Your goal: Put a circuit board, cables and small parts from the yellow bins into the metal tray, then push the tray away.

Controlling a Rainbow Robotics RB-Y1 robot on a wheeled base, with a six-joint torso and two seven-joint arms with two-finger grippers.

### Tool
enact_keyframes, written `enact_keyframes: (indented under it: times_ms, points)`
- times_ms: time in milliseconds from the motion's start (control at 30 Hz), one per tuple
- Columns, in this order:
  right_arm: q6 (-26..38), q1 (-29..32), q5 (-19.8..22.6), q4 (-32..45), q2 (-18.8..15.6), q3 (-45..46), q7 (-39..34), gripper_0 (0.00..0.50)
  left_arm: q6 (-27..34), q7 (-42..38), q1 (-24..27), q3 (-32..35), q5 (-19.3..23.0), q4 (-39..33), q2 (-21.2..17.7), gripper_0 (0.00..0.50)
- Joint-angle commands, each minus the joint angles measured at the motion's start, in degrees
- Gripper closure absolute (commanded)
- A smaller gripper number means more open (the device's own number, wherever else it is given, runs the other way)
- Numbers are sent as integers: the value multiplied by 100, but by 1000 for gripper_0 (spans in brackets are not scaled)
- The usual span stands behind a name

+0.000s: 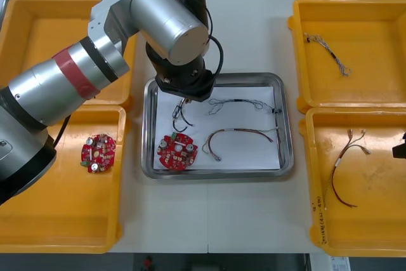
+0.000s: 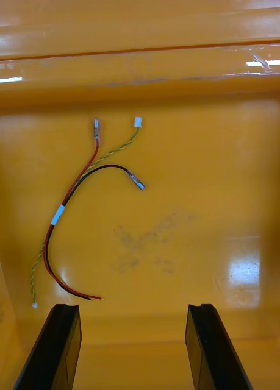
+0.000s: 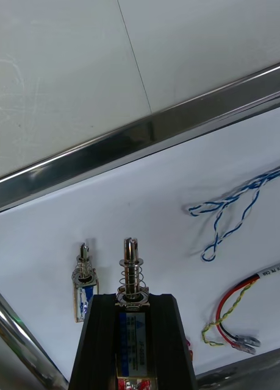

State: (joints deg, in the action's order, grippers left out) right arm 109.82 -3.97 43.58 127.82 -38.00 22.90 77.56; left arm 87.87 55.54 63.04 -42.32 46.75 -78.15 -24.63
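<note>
Four yellow bins (image 1: 63, 220) are set out on the light worktop (image 1: 209, 220), two per side, with the metal tray (image 1: 216, 172) parked between them, white inside. The left arm (image 1: 95, 61) is stretched over the tray's far left part. One round red circuit board (image 1: 177, 152) is sat in the tray's near left corner, and a second board (image 1: 97, 153) is left in the near left bin. In the tray a blue and white cable (image 1: 235, 103) is laid toward the far side, with a red and yellow cable (image 1: 238, 134) nearer. A similar cable (image 2: 72, 201) is seen in the near right bin, and the right gripper (image 2: 135, 311) is held over that bin, fingers spread wide, nothing between them. A thin cable (image 1: 330, 55) is laid in the far right bin. The left gripper (image 3: 132, 298) is pinched on a small metal part (image 3: 131, 262) with a spring, just over the white lining, and a second small part (image 3: 83, 280) is laid flat beside it.
</note>
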Motion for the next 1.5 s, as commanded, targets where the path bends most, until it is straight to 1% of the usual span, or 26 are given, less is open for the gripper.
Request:
enact_keyframes:
  times_ms: [33,167,300,433,733,767,800,833,1233,1500]
  points:
    - [18,89,37,173,-234,198,-162,0,-253,-395,-20,-259,71,80,142,499]
    - [18,89,28,173,-243,198,-162,0,-376,-430,-55,-496,71,107,142,499]
    - [18,80,28,173,-243,207,-162,0,-490,-465,-126,-584,71,107,142,498]
    - [18,89,28,173,-243,198,-162,0,-745,-483,-205,-769,54,115,142,500]
    - [18,89,37,173,-243,189,-162,0,-772,-571,-205,-804,80,115,142,493]
    - [18,89,37,173,-243,189,-162,0,-780,-588,-205,-795,80,115,142,352]
    - [18,89,37,173,-243,189,-162,0,-789,-606,-196,-795,71,115,142,144]
    - [18,89,37,181,-243,189,-162,0,-798,-615,-196,-795,71,115,142,0]
    - [18,89,63,173,-243,189,-180,0,-798,-755,-196,-646,71,80,142,0]
    - [18,89,72,173,-243,189,-197,0,-631,-747,-205,-285,45,28,142,0]
